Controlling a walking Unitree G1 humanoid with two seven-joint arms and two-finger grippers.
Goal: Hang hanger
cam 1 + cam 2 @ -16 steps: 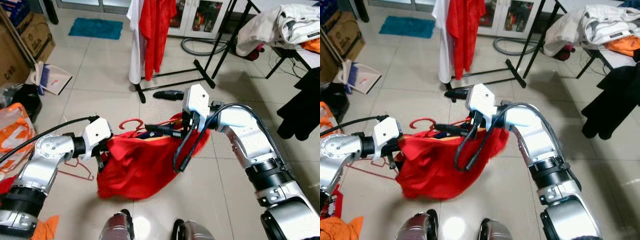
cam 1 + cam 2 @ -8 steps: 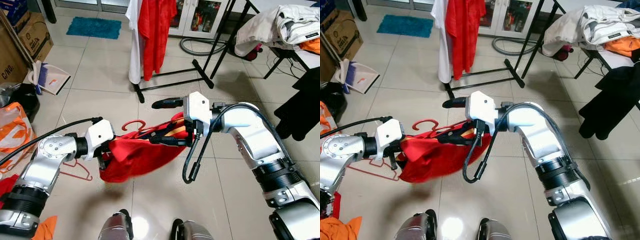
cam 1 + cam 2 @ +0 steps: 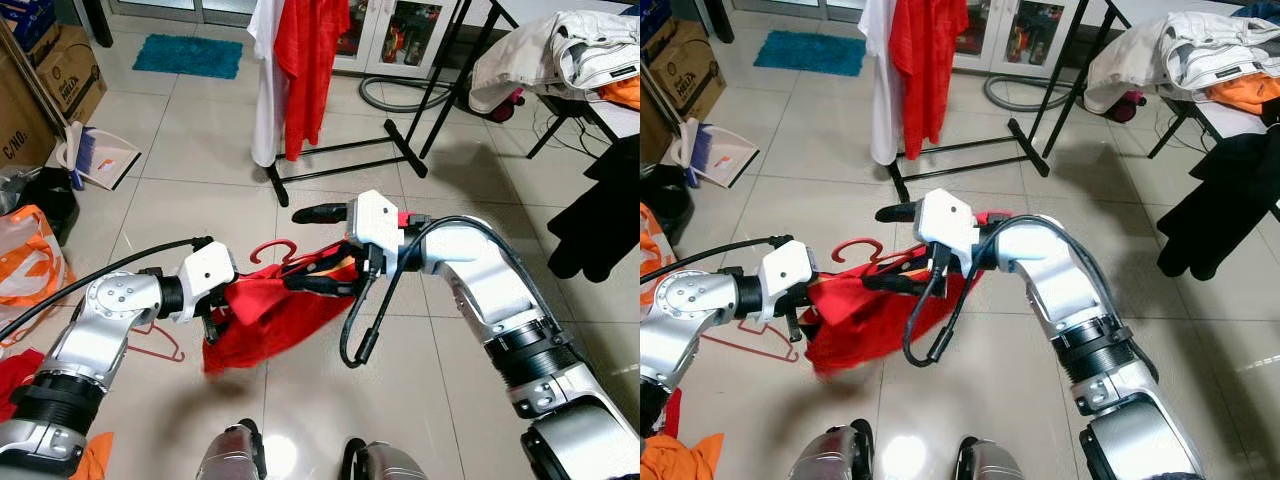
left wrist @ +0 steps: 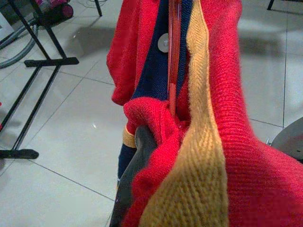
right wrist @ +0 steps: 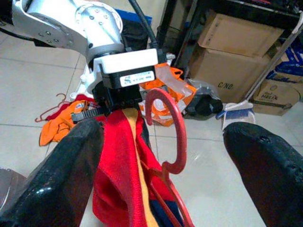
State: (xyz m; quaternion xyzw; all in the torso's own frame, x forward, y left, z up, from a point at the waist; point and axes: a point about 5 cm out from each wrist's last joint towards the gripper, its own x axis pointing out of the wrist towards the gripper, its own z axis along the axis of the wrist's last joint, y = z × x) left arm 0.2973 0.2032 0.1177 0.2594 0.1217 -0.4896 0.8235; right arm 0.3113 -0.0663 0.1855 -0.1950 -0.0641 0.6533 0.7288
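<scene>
Right up close, the left gripper (image 3: pixel 215 322) pinches the red garment (image 3: pixel 265 310) (knit, yellow-trimmed). Just past it, the right gripper (image 5: pixel 161 156), fingers spread wide, straddles the red hanger (image 5: pixel 168 137). Farther off stands the clothes rack (image 3: pixel 345 150).

Teal mat (image 3: pixel 192 55), cardboard boxes (image 3: pixel 72 70)

Red knit garment (image 3: pixel 262 312) with navy and mustard-yellow trim, red plastic hanger (image 5: pixel 170 127), pale glossy floor tiles (image 3: pixel 190 140).
</scene>
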